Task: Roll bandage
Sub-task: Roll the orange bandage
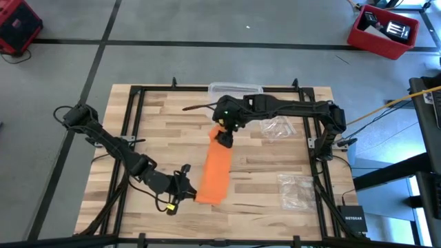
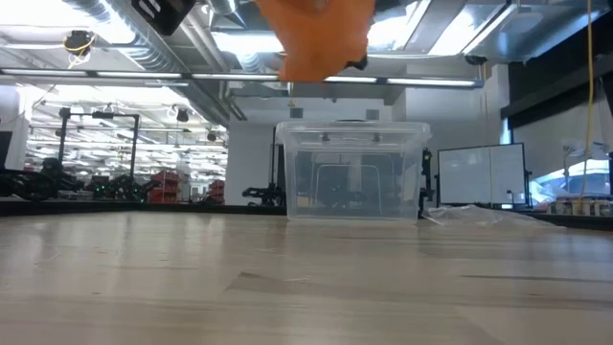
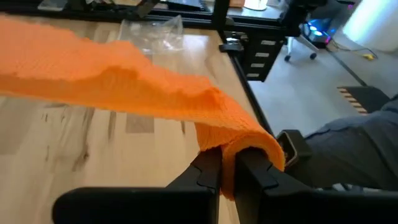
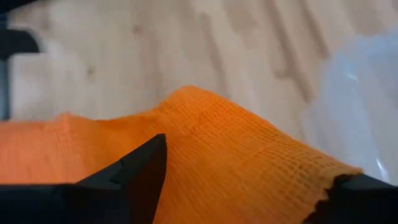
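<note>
The orange bandage point(image 1: 216, 169) is a long flat strip stretched between my two grippers over the middle of the wooden table point(image 1: 158, 124). My left gripper point(image 1: 186, 187) is at its near end, shut on it, as the left wrist view point(image 3: 227, 177) shows. My right gripper point(image 1: 224, 135) is at its far end, near the clear box. In the right wrist view its fingers point(image 4: 134, 174) stand wide apart along the strip's length. The low view shows the orange cloth point(image 2: 326, 38) high above the tabletop. My left gripper pinches the bandage's near end point(image 3: 233, 146) between its two fingers, where the cloth is folded over them into a small hump. The strip runs away from the fingers, lifted off the table. My right gripper has the bandage's far end point(image 4: 249, 149) between its two fingers, one at the end and one further along the strip. The cloth arches up between them. The high view shows the fingers coming from the far side.
A clear plastic box point(image 1: 236, 88) stands at the far edge, also seen in the low view point(image 2: 351, 171). Crinkled clear bags lie right of the bandage point(image 1: 279, 127) and at the near right point(image 1: 298, 189). A person's grey clothing point(image 3: 354, 149) shows beyond the table's edge.
</note>
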`<action>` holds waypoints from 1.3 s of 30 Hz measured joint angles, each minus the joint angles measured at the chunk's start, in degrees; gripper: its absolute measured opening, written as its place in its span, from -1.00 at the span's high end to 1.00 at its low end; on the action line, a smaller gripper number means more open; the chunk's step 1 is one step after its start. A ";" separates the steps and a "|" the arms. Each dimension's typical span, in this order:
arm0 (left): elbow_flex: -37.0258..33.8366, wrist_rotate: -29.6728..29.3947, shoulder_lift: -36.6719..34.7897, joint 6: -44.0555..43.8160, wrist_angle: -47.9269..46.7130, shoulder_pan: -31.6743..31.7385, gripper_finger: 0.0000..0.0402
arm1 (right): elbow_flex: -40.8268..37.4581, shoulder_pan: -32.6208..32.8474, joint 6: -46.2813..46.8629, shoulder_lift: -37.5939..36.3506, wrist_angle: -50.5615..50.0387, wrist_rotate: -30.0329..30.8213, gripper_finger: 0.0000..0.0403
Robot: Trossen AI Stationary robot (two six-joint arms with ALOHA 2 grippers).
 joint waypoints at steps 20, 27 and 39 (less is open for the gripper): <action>0.03 -0.44 -0.02 -16.26 -18.10 0.32 0.92 | -1.79 5.04 3.27 0.33 10.12 11.86 -0.34; 0.03 5.16 -0.02 -18.90 -18.41 -1.01 0.92 | 0.52 5.04 -5.03 0.59 -6.23 -0.40 -0.34; 0.03 10.08 -0.02 -21.88 -16.95 -2.03 0.92 | 2.34 5.42 -12.66 -1.73 -12.11 4.83 -0.34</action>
